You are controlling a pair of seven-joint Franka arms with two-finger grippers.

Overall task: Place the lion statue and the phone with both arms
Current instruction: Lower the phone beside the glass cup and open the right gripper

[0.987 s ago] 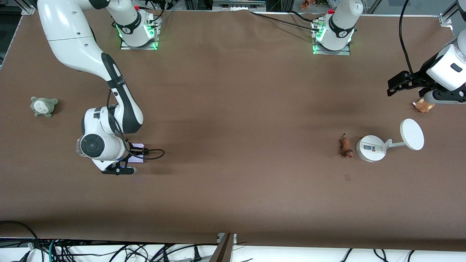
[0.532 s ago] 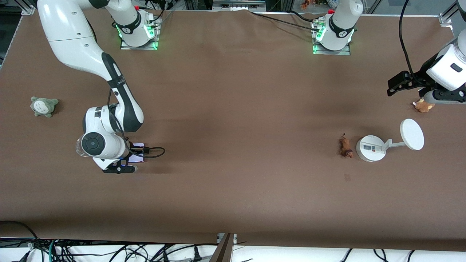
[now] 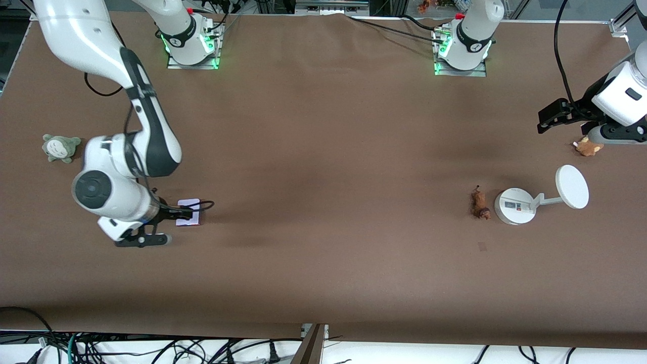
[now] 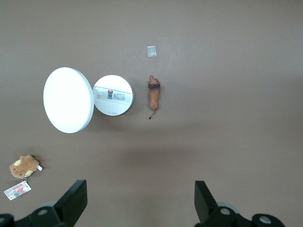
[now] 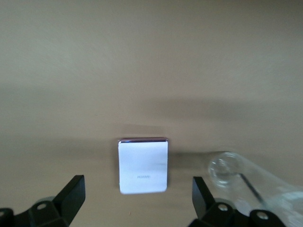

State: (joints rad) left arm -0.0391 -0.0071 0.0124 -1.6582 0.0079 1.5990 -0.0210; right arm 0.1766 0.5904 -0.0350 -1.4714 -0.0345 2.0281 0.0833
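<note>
Phone (image 3: 189,212) lies flat on the brown table (image 3: 323,177) toward the right arm's end, pale face up with a darker edge, free of any grip. The right gripper (image 3: 151,227) is moving well above the table, a little nearer the front camera and toward the table's end; in the right wrist view its fingers (image 5: 71,194) stand wide apart with the phone (image 5: 143,165) between them and farther out, not touched. A grey-green plush toy (image 3: 61,147) rests near the same end of the table, farther from the front camera than the phone.

Toward the left arm's end, the lion statue (image 3: 479,203) lies on the table just beside the round base of a white stand (image 3: 515,206), whose disc (image 3: 572,186) reaches out on a short arm. A small tan plush toy (image 3: 588,147) sits farther from the front camera than the stand, with a tag beside it. The left gripper (image 3: 551,117) waits up in the air near that plush; its jaws are spread wide and empty, and the left wrist view looks down on the lion statue (image 4: 153,96), stand (image 4: 112,95) and plush (image 4: 23,166)
</note>
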